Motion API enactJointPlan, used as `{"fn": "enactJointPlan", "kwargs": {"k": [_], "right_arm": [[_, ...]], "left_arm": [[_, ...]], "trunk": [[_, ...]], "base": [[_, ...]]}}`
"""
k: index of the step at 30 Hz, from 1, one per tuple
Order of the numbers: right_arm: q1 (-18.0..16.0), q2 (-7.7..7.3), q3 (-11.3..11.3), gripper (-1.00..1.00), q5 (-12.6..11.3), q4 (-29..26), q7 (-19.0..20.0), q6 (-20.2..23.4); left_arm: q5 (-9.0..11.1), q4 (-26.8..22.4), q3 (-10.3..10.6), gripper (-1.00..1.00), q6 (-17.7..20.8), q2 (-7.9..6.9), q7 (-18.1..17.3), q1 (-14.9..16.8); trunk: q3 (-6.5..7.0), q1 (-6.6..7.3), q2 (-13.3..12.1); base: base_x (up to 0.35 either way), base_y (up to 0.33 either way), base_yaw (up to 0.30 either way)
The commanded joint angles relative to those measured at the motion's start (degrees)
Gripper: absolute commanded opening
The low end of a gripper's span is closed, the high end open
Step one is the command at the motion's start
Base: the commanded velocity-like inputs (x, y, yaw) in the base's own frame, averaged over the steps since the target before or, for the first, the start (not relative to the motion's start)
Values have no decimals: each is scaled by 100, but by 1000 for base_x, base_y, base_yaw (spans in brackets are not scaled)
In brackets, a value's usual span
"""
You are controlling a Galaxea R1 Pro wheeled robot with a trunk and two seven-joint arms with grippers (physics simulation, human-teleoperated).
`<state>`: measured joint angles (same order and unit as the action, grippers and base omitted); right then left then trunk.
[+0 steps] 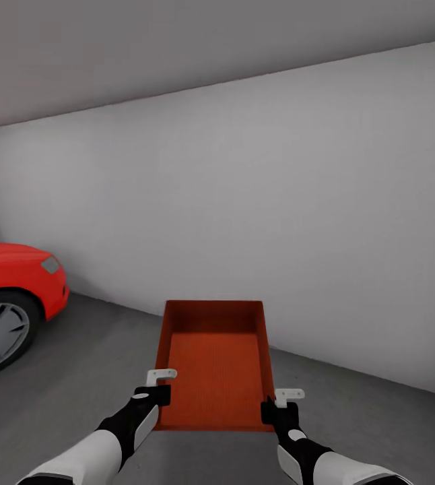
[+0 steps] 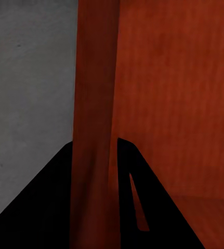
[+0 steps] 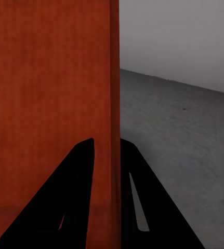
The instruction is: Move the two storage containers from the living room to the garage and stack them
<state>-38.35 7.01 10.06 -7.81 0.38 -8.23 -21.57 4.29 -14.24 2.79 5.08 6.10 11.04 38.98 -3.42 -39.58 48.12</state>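
I am holding the storage container (image 1: pixel 215 364) at lower centre of the head view, left gripper (image 1: pixel 155 393) and right gripper (image 1: pixel 273 408) each clenched on a side wall. I am keeping it level, held above the grey floor (image 1: pixel 76 377), clear of the red car (image 1: pixel 12 296) at left.

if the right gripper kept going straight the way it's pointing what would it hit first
The right gripper is clamped on the storage container side wall, so it would slide along that wall. Beyond it, likely the pale grey wall, though depth is unclear.

container (image 1: pixel 216 364): orange-red, open-topped, empty | level, held above grey garage floor (image 1: pixel 76 377)
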Motion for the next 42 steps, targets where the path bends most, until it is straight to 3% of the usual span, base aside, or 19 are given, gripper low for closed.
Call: {"fn": "enactJointPlan", "kwargs": {"k": [1, 42], "right_arm": [[-6, -30, -215, -100, -142, -12, -56, -49], [-6, -26, -215, -100, -139, -12, -56, -49]], "left_arm": [[30, -7, -472, -100, 45, -9, 65, 4], [28, -9, -472, -100, 45, -4, 65, 4]], "trunk": [[-9, -4, 7], [-9, -4, 7]], "base": [[304, 215, -282], [299, 223, -260]]}}
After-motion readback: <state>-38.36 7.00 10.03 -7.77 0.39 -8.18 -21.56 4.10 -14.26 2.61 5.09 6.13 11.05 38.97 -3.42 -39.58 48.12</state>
